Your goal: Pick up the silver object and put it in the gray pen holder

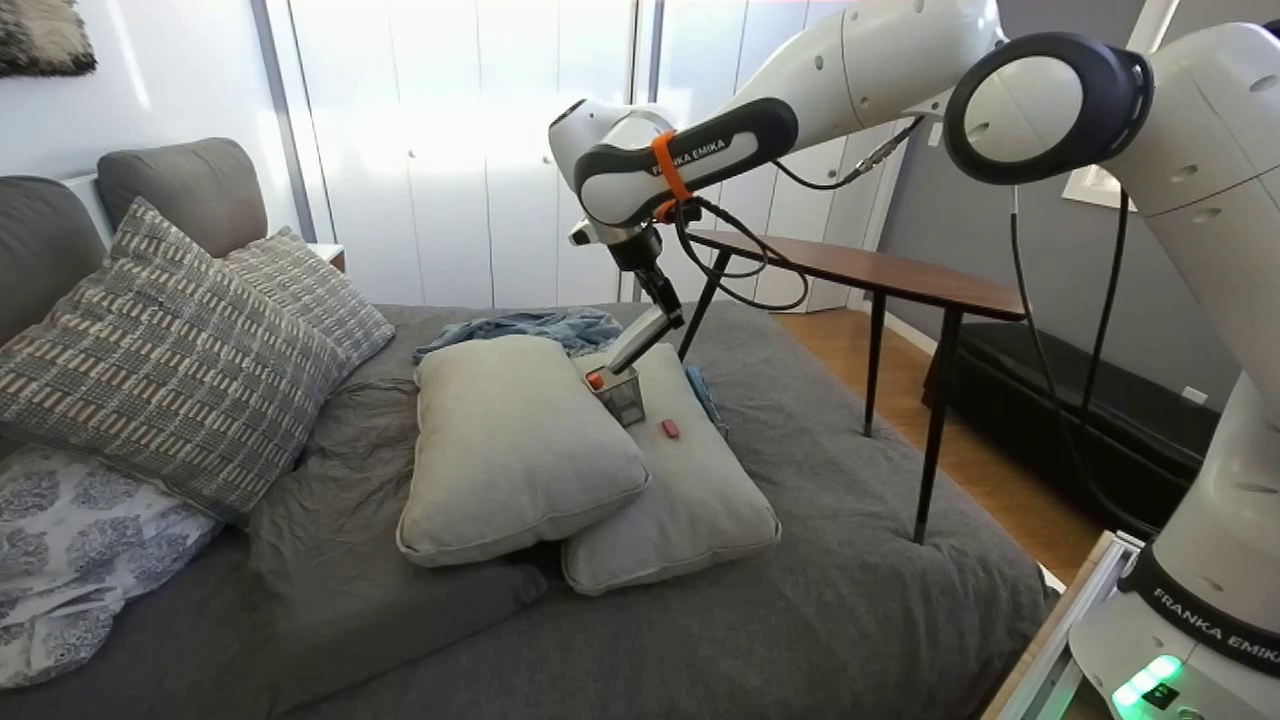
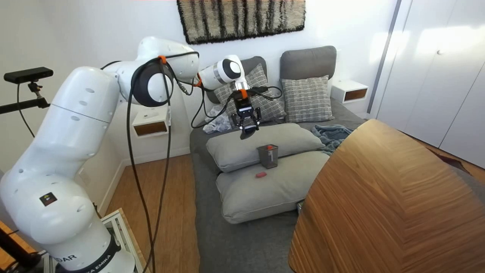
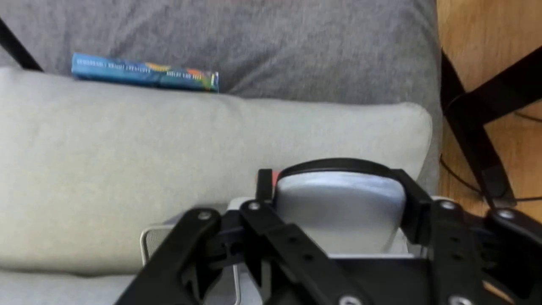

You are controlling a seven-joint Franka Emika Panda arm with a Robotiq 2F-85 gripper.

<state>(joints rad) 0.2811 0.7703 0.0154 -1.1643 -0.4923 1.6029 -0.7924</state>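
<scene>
The silver object [image 3: 338,207] is a slim, dark-edged bar with a shiny face. My gripper [image 3: 337,188] is shut on it, one finger at each side, as the wrist view shows. In an exterior view the silver object [image 1: 640,340] slants down from the gripper [image 1: 672,312], its lower end overlapping the top of the gray pen holder [image 1: 625,400]. From a different angle the silver object [image 2: 248,132] hangs over the back pillow, above and apart from the gray pen holder [image 2: 268,158]. An orange-topped item [image 2: 269,147] stands inside the mesh holder.
The holder stands on the front pillow [image 2: 273,189], against the back pillow [image 2: 242,148]. Near it lies a small red block [image 2: 261,174]. A blue book [image 3: 144,73] rests by the pillow's edge. A wooden table [image 2: 390,204] reaches over the bed.
</scene>
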